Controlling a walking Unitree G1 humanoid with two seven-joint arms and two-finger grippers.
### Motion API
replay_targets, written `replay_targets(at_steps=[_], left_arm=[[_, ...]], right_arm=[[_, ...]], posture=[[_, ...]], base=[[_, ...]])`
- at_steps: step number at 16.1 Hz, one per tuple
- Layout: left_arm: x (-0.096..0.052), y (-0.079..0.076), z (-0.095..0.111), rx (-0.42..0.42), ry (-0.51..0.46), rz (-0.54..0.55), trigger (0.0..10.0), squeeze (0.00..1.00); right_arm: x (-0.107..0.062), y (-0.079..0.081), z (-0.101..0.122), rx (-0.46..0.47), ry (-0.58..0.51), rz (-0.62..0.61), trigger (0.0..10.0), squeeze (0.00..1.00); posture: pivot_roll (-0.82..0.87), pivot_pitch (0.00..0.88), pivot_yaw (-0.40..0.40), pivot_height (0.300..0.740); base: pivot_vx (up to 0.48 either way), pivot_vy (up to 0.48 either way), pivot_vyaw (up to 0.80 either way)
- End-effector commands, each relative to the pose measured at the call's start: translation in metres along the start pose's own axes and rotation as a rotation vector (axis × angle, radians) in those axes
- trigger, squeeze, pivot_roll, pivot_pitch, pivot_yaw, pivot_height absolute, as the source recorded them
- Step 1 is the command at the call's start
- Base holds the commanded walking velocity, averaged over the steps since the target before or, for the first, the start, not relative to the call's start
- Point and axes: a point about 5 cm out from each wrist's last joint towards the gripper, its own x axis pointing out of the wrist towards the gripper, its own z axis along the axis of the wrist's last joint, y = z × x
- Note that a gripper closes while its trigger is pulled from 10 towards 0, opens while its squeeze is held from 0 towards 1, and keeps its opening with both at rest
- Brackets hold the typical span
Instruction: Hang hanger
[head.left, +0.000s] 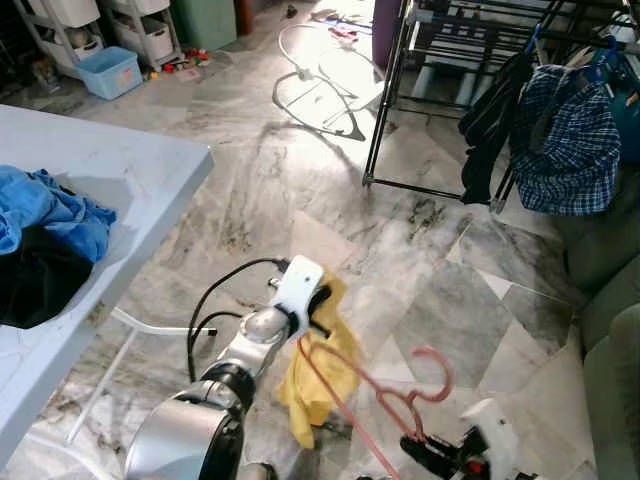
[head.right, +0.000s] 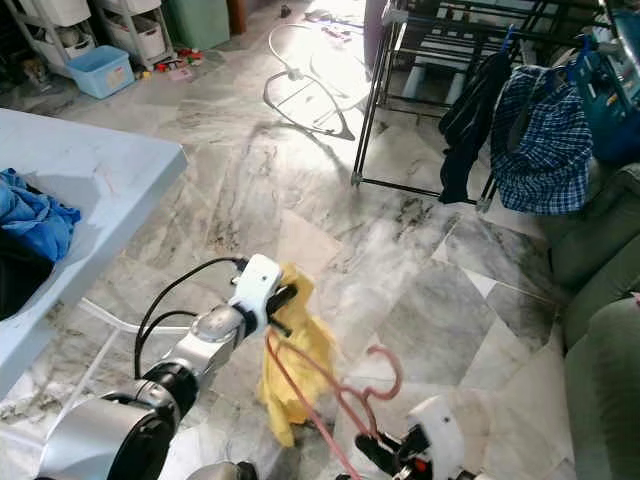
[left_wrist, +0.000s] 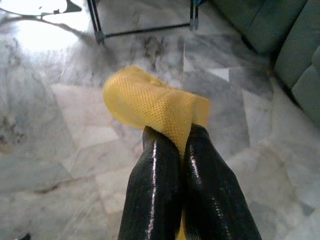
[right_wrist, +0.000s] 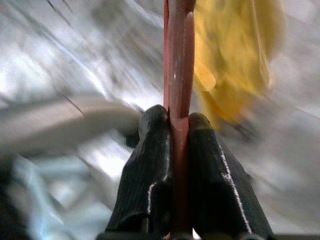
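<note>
A pink plastic hanger (head.left: 400, 390) hangs in the air before me, its hook curling up at the right. My right gripper (head.left: 415, 440) is shut on the hanger just below the hook; in the right wrist view its black fingers (right_wrist: 155, 165) clamp the pink bar (right_wrist: 175, 75). A yellow cloth (head.left: 322, 370) droops behind the hanger's left end. My left gripper (head.left: 322, 312) is shut on the top of that cloth, and the left wrist view has the yellow fabric (left_wrist: 150, 102) folded over the closed fingers (left_wrist: 160, 190). The black clothes rack (head.left: 470, 60) stands far ahead at the right.
A checked shirt (head.left: 565, 140) and a dark garment (head.left: 490, 120) hang on the rack. A white table (head.left: 120, 170) with blue and black clothes (head.left: 45, 225) stands at my left. A grey sofa (head.left: 610, 300) lines the right side. Marble floor (head.left: 330, 200) lies between.
</note>
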Motion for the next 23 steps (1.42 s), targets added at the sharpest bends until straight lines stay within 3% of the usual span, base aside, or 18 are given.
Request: replay_targets(at_steps=[1,2,6,10,11,13,14,15,18,21,23], left_arm=[[0.006,0.001,0.024,0.012,-0.088,-0.004,10.0,0.0],[0.007,0.0,0.028,0.004,-0.103,-0.011,10.0,0.0],[0.008,-0.002,0.031,0.002,-0.115,-0.02,10.0,0.0],[0.007,-0.003,0.028,-0.005,-0.106,-0.03,10.0,0.0],[0.008,-0.004,0.028,-0.007,-0.106,-0.035,10.0,0.0],[0.008,-0.005,0.029,-0.004,-0.114,-0.054,10.0,0.0],[0.007,-0.004,0.03,0.006,-0.116,-0.069,10.0,0.0],[0.006,-0.002,0.029,0.034,-0.112,-0.09,10.0,0.0],[0.004,0.0,0.026,0.065,-0.098,-0.108,10.0,0.0],[0.004,0.001,0.026,0.067,-0.093,-0.108,10.0,0.0],[0.005,-0.003,0.026,0.069,-0.094,-0.125,10.0,0.0]], right_arm=[[-0.007,-0.02,-0.018,-0.088,0.151,-0.17,10.0,0.0],[-0.011,-0.033,-0.021,-0.103,0.188,-0.26,10.0,0.0],[-0.011,-0.038,-0.033,-0.081,0.231,-0.3,10.0,0.0],[0.011,-0.027,-0.059,-0.059,0.314,-0.253,10.0,0.0],[0.019,-0.025,-0.065,-0.091,0.336,-0.257,10.0,0.0],[0.021,-0.025,-0.056,-0.127,0.246,-0.286,10.0,0.0],[0.017,-0.029,-0.05,-0.131,0.198,-0.326,10.0,0.0],[-0.005,-0.036,-0.04,-0.196,0.158,-0.375,10.0,0.0],[-0.027,-0.037,-0.025,-0.234,0.066,-0.389,10.0,0.0],[-0.043,-0.028,-0.011,-0.277,0.035,-0.327,10.0,0.0],[-0.045,-0.029,-0.005,-0.293,0.02,-0.33,10.0,0.0]], posture=[[-0.05,0.135,0.006,0.74],[-0.05,0.135,0.006,0.74],[-0.05,0.137,0.011,0.74],[-0.06,0.139,0.013,0.74],[-0.05,0.139,0.013,0.74],[-0.05,0.141,0.014,0.74],[-0.04,0.143,0.015,0.74],[-0.05,0.146,0.02,0.74],[-0.05,0.147,0.025,0.74],[-0.07,0.145,0.031,0.74],[-0.07,0.144,0.033,0.74]], base=[[0.0,0.0,0.0],[0.0,0.0,0.0],[0.0,0.0,0.0],[0.0,0.0,0.0],[0.0,0.0,0.0],[0.0,0.0,0.0],[0.0,0.0,0.0],[0.0,0.0,0.0],[0.0,0.0,0.0],[0.0,0.0,0.0],[0.0,0.0,0.0]])
